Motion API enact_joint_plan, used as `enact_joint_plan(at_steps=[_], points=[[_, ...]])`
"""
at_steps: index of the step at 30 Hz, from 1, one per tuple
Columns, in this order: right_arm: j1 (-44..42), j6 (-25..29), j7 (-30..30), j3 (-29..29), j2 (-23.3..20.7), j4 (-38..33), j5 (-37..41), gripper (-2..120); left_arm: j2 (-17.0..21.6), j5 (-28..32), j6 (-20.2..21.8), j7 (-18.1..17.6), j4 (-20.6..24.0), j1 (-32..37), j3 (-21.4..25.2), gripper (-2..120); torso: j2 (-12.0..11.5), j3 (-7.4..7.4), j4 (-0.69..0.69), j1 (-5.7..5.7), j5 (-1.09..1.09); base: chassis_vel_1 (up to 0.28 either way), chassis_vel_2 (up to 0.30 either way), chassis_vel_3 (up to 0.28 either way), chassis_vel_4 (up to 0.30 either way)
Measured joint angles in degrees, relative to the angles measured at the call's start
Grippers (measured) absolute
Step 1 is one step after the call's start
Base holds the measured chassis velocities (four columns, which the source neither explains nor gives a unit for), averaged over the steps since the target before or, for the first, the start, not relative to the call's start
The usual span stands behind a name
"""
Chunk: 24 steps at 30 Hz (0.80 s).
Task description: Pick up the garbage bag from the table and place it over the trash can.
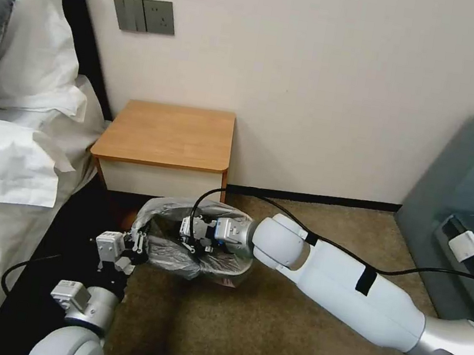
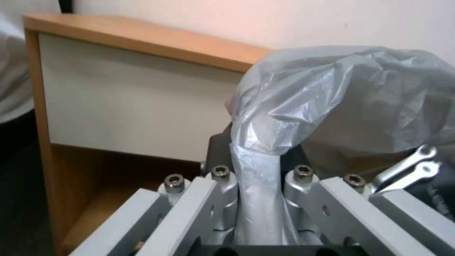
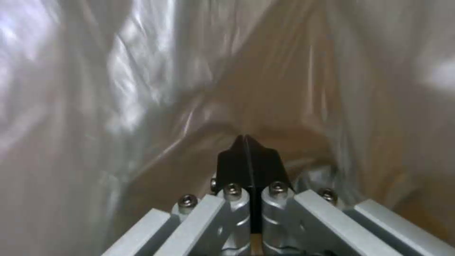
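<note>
The garbage bag point(image 1: 176, 207) is a crinkly grey translucent bag, puffed up on the floor right in front of the table point(image 1: 166, 131). My left gripper point(image 1: 141, 244) is at the bag's left side, shut on a twisted strip of its plastic point(image 2: 258, 167). My right gripper point(image 1: 189, 236) reaches into the bag's mouth from the right. In the right wrist view its black fingertips point(image 3: 237, 160) are pressed together, with plastic point(image 3: 142, 89) on all sides. The trash can is hidden under the bag.
A bed with white bedding point(image 1: 1, 166) stands close on the left. A grey upholstered seat point(image 1: 473, 189) is at the right. A black cable point(image 1: 355, 257) runs over my right arm. Brown carpet point(image 1: 283, 344) lies open in front.
</note>
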State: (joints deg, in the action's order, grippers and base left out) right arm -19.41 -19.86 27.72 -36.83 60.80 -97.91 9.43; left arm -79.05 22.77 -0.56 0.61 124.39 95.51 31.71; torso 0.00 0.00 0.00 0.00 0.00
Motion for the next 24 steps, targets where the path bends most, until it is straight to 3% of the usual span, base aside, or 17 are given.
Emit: enact_joint_plan(at_steps=[10,24], points=[[0.1,-5.5,-6.2,-2.6,0.4,0.3,-1.2,0,-0.2,-7.3,-3.3,2.6,0.4,1.1,0.0,8,0.0,0.00,0.00,0.00,0.00,0.000,0.000,0.000,0.000],[-0.2,-12.1,-11.4,-4.7,1.8,0.2,-3.3,0,-0.4,-9.3,-3.8,3.5,2.2,2.2,0.0,8,0.0,0.00,0.00,0.00,0.00,0.000,0.000,0.000,0.000]])
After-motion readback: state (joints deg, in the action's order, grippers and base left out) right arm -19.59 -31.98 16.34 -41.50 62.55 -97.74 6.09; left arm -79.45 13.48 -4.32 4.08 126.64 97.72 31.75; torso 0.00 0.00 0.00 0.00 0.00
